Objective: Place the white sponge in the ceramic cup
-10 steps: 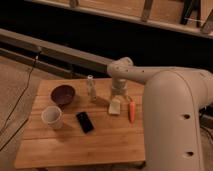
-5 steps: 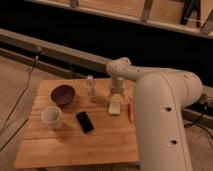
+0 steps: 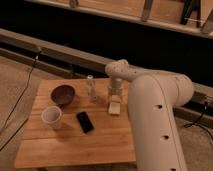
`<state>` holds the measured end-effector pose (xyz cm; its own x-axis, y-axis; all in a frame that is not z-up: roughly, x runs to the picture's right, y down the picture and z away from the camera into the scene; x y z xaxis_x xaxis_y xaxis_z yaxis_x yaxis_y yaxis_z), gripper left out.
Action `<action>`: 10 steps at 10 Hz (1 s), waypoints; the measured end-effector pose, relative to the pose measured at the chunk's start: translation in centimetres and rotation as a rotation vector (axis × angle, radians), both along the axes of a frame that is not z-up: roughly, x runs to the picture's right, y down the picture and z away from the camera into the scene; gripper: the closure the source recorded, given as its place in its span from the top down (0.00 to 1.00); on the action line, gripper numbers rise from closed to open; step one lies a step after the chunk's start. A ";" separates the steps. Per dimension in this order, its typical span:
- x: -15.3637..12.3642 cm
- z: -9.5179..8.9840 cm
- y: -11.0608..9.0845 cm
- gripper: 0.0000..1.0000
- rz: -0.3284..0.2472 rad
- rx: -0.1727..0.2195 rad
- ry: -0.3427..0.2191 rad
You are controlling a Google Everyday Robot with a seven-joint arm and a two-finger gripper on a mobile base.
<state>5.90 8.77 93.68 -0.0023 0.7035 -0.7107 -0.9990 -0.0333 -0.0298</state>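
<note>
The white sponge [image 3: 115,107] is a pale cream block lying on the wooden table [image 3: 75,140] right of its middle. My gripper [image 3: 115,97] hangs straight above it, its tip at or just over the sponge's top. The ceramic cup [image 3: 52,117] is a whitish round cup standing upright near the table's left front, well apart from the sponge. The orange carrot is hidden behind my arm.
A dark maroon bowl [image 3: 63,94] sits behind the cup. A slim clear bottle [image 3: 91,88] stands just left of the gripper. A black phone [image 3: 84,121] lies between cup and sponge. My large white arm [image 3: 155,125] covers the table's right side.
The arm has swung further over the table's right side and now hides the carrot. The gripper has come down closer onto the sponge. The sponge and cup have not moved.
</note>
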 end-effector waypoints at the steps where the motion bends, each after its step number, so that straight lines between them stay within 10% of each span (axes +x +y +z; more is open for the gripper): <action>1: -0.1 0.0 0.2 0.65 0.001 -0.004 -0.001; 10: 0.1 -0.9 1.0 0.65 -0.005 -0.011 0.018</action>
